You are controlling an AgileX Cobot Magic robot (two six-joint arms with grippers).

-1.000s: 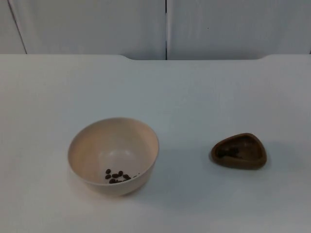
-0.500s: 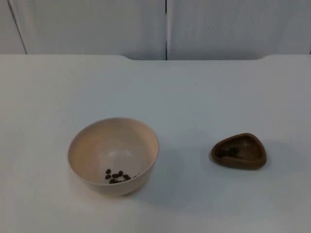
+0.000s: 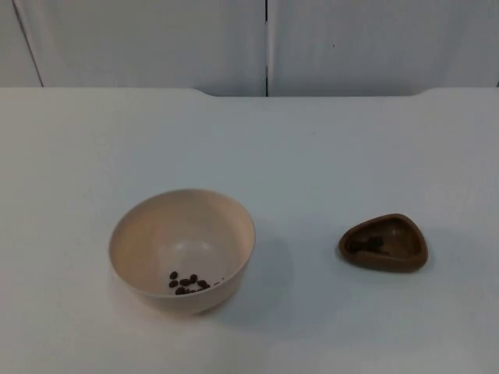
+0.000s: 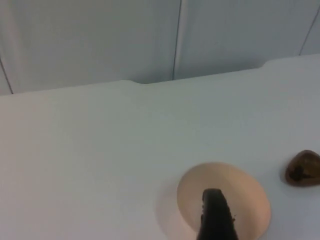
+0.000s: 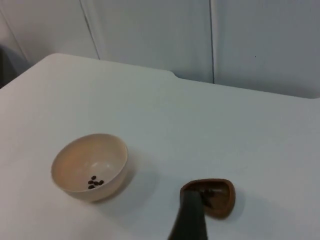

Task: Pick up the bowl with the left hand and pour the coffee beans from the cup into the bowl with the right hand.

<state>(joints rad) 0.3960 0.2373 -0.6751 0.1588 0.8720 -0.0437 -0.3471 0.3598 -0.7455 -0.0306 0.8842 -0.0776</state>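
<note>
A beige bowl (image 3: 182,249) stands upright on the white table at front left, with several coffee beans (image 3: 187,282) at its bottom. To its right, well apart, sits a small brown rounded-triangle cup (image 3: 383,242) with a few dark beans inside. My left gripper (image 4: 215,220) hangs high above the table, in front of the bowl (image 4: 247,202), and the cup (image 4: 303,168) lies off to the side. My right gripper (image 5: 189,220) is also raised, just in front of the cup (image 5: 220,197), with the bowl (image 5: 90,165) farther away. Neither gripper touches anything.
The grey partition wall (image 3: 265,43) closes off the table's far edge (image 3: 234,93), which has a shallow notch in its middle. White table top (image 3: 312,164) lies between and behind the bowl and cup.
</note>
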